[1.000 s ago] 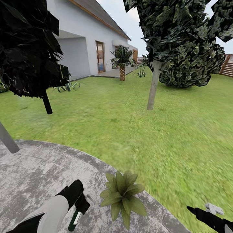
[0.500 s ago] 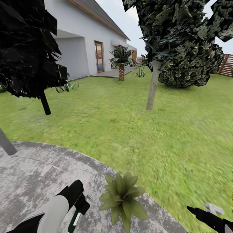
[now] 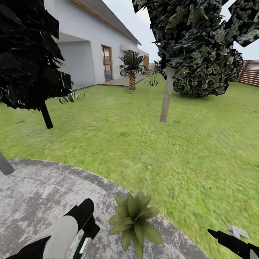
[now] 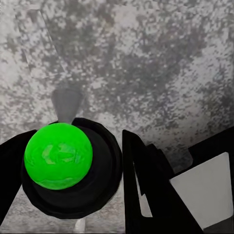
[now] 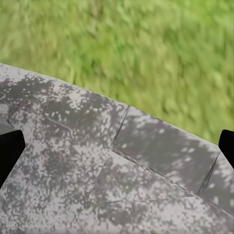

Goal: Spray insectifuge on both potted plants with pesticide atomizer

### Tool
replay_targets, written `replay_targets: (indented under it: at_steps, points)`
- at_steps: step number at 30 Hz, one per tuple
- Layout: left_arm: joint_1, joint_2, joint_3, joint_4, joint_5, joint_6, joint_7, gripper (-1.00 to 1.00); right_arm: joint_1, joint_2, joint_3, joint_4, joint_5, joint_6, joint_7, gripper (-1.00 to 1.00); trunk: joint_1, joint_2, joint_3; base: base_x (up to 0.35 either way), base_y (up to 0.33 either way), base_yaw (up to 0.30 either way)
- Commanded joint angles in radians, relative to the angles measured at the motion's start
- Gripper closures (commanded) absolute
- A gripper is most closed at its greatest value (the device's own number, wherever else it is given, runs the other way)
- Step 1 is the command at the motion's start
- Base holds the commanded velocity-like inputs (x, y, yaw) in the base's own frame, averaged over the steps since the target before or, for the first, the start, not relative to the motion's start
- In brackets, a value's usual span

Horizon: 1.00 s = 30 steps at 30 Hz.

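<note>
Grey paving (image 3: 32, 194) held one potted plant (image 3: 133, 219), pot hidden; left claw (image 4: 109, 161) gripped the half-hidden atomizer (image 4: 58, 156); right claw's (image 5: 117, 146) fingertips stood wide apart, empty.

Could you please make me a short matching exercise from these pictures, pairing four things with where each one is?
Things:
1. potted plant
2. palm
3. left gripper
4. pale tree trunk

Places:
A. out on the lawn, in the middle of the head view
B. by the white house, beside its door
C. on the grey paving, close to its edge with the grass
D. over the paving, next to the potted plant, with a green-topped atomizer at its fingers

Pairs: 1-C, 2-B, 3-D, 4-A
</note>
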Motion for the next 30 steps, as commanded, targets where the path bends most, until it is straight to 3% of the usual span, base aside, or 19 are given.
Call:
replay_targets:
  at_steps: [1,13,16,19,23,29,30]
  points:
    - [-0.002,-0.001,0.007,-0.003,-0.011,0.013,-0.008,1.0,-0.001,0.0,-0.009,-0.002,0.007,0.007,0.006,-1.0,0.0,0.0,-0.001,0.0,0.0,0.0]
    - [-0.029,0.0,0.004,0.0,-0.011,0.022,-0.017,1.0,0.0,0.0,-0.009,-0.002,0.007,0.007,0.006,-1.0,0.0,0.0,-0.001,0.0,0.0,0.0]
    - [-0.032,0.0,-0.013,0.006,-0.012,0.019,-0.072,1.0,0.0,0.0,-0.009,-0.002,0.007,0.007,0.006,-1.0,0.0,0.0,-0.001,0.0,0.0,0.0]
    - [-0.026,0.009,-0.071,0.008,-0.012,0.0,-0.204,1.0,0.0,0.0,-0.008,-0.002,0.007,0.007,0.006,-1.0,0.0,0.0,-0.001,0.0,0.0,0.0]
    - [-0.022,0.019,-0.097,0.022,-0.013,-0.066,-0.354,1.0,-0.001,0.0,-0.008,-0.002,0.007,0.007,0.006,-1.0,0.0,0.0,-0.001,0.0,0.0,0.0]
    - [-0.023,0.022,-0.103,0.02,-0.015,-0.078,-0.392,1.0,0.0,0.0,-0.008,-0.002,0.007,0.007,0.006,-1.0,0.0,0.0,-0.001,0.0,0.0,0.0]
    - [-0.024,0.022,-0.103,0.019,-0.03,-0.077,-0.393,1.0,0.0,0.0,-0.008,-0.002,0.007,0.007,0.006,-1.0,0.0,0.0,-0.001,0.0,0.0,0.0]
